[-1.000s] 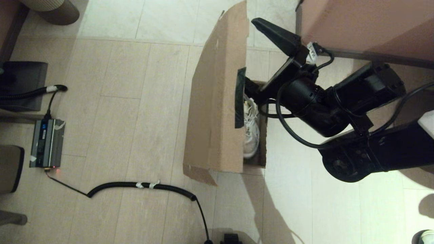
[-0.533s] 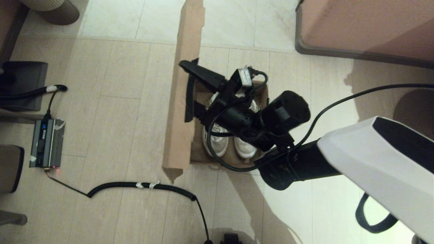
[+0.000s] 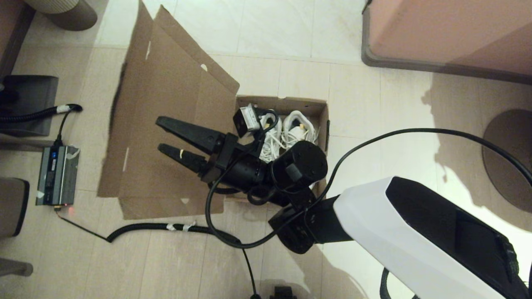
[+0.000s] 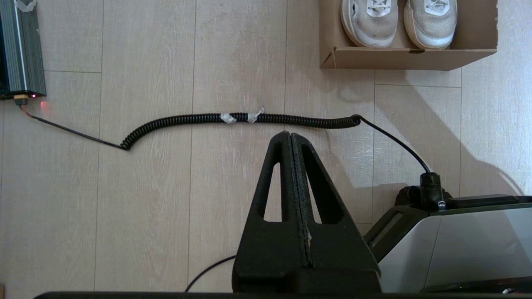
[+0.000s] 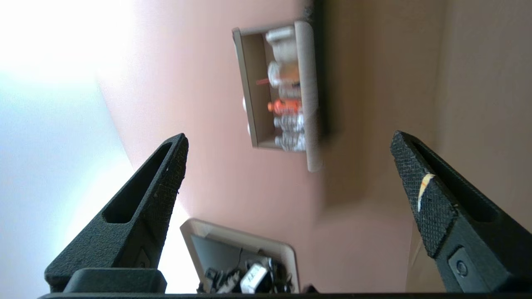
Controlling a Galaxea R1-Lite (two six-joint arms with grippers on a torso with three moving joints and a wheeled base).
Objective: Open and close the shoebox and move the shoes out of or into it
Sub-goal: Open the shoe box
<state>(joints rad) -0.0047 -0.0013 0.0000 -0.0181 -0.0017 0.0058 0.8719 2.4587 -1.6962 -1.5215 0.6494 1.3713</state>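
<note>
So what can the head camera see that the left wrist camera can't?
Only the head view shows the lid flap of the shoebox swung open but still raised and the open right gripper above it. Only the left wrist view shows the shut left gripper. Both show the shoes inside the box, the coiled cable and the grey power unit on the floor.

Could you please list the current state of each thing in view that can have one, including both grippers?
Plain brown cardboard shoebox: open, hinged lid flap swung back but still raised off the floor.
Pair of off-white lace-up sneakers: inside the box, side by side.
Right gripper: open, empty, above the lid flap.
Left gripper: shut, empty, parked above the floor.
Grey power unit: red light on.
</note>
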